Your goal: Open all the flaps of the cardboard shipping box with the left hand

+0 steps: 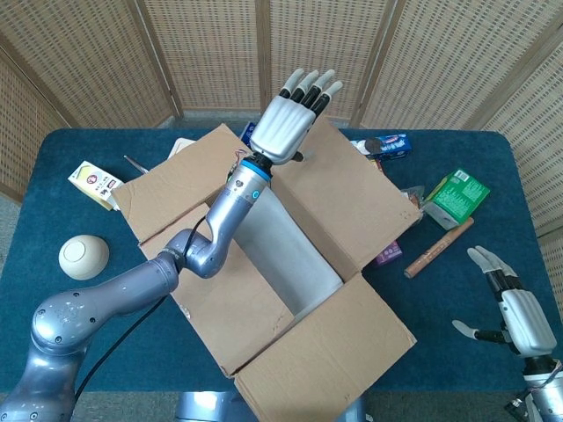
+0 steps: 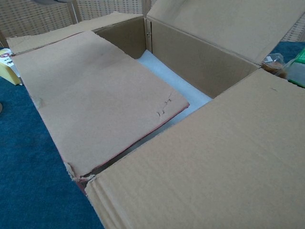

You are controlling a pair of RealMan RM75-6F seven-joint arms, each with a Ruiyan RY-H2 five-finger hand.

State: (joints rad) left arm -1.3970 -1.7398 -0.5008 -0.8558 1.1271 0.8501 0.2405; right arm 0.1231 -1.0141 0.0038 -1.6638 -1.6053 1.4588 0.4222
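A brown cardboard shipping box point(image 1: 264, 281) sits mid-table with white padding point(image 2: 171, 90) on its floor. My left hand point(image 1: 295, 123) is open, fingers straight and together, palm against the far-right flap point(image 1: 352, 198), which leans outward over the snacks. The near flap point(image 1: 325, 352) lies folded out toward me. The left long flap point(image 2: 95, 95) lies over the left half of the opening. The far-left flap point(image 1: 171, 180) is spread outward. My right hand point(image 1: 515, 312) hovers open at the table's right near corner, away from the box. The chest view shows neither hand.
Snacks lie right of the box: a blue cookie pack point(image 1: 391, 145), a green packet point(image 1: 457, 195), a wooden roller point(image 1: 438, 248), a purple box point(image 1: 391, 255). A yellow-white carton point(image 1: 94, 183) and a cream round lid point(image 1: 84, 257) sit left. Wicker screens stand behind.
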